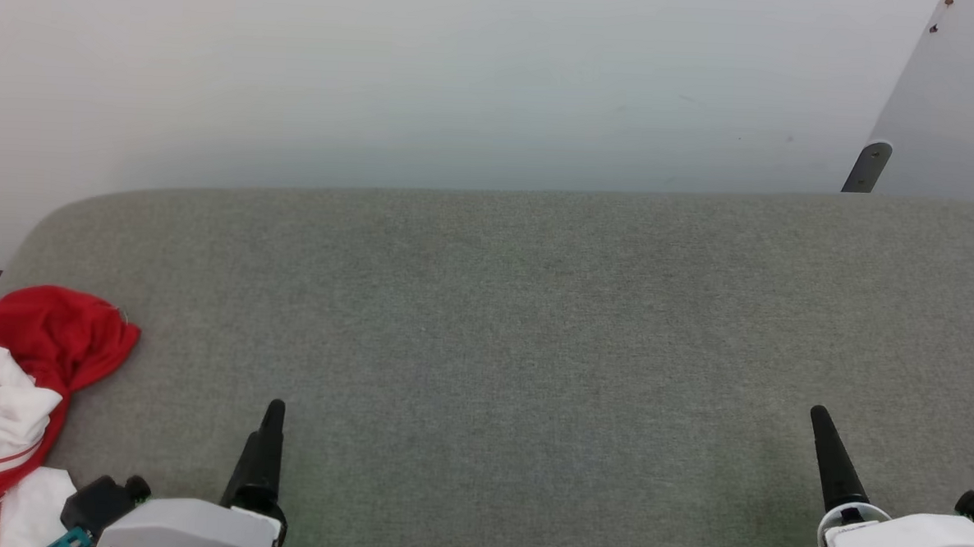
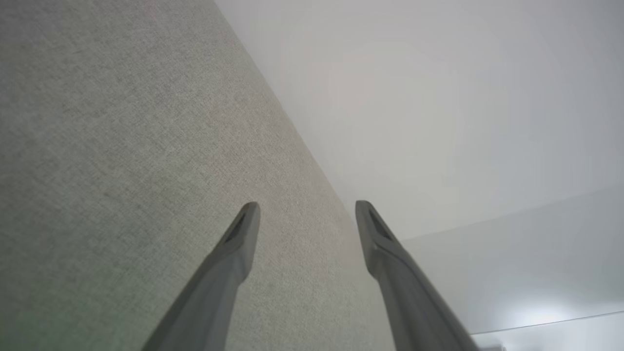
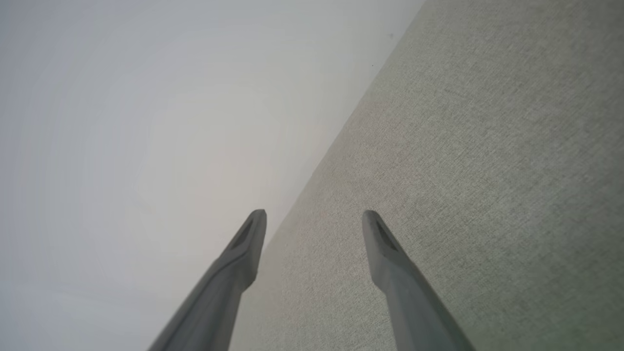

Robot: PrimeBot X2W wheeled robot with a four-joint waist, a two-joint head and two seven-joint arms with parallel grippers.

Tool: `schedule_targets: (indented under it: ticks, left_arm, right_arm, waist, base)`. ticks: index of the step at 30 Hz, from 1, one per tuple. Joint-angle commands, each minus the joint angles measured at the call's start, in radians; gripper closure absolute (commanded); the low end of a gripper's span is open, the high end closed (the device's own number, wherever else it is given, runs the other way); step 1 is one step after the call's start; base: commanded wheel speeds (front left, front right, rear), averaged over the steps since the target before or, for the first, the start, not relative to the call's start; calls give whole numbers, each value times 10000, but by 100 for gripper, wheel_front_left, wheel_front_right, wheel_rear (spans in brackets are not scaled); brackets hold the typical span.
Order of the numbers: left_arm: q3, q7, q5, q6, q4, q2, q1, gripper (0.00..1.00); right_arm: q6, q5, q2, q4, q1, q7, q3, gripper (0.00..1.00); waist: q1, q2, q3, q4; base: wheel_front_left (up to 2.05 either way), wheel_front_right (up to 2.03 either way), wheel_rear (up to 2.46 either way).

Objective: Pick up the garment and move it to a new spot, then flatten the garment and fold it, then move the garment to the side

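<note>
The grey table (image 1: 502, 307) stretches wide and open across its middle and right. Its far edge runs along a pale wall (image 1: 463, 75), and its far left corner is rounded. The garment (image 1: 32, 344) sits bunched at the left edge near the front, red cloth humped over crumpled white with striped trim. The left gripper (image 2: 307, 207) and right gripper (image 3: 314, 214) hang by the near edge, jaws apart, holding nothing.
</note>
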Motion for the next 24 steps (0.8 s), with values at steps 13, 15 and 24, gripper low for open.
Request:
schedule_targets:
  ticks: [13,15,24]
  left_arm:
    - [-231,-504,3045,410,-451,366,84,0]
    - [-196,-574,3378,415,-521,397,110,0]
    - [-187,-845,4721,357,-787,484,238,0]
  right_arm:
    - [5,-3201,17,-171,-308,-423,61,0]
    - [5,-3519,22,-189,-293,-468,72,0]
    - [6,-4712,7,-242,-224,-635,119,0]
  waist:
    - [0,0,-44,1]
    - [0,0,-56,6]
    - [0,0,-126,23]
  base:
    - [0,0,0]
    - [0,0,0]
    - [0,0,0]
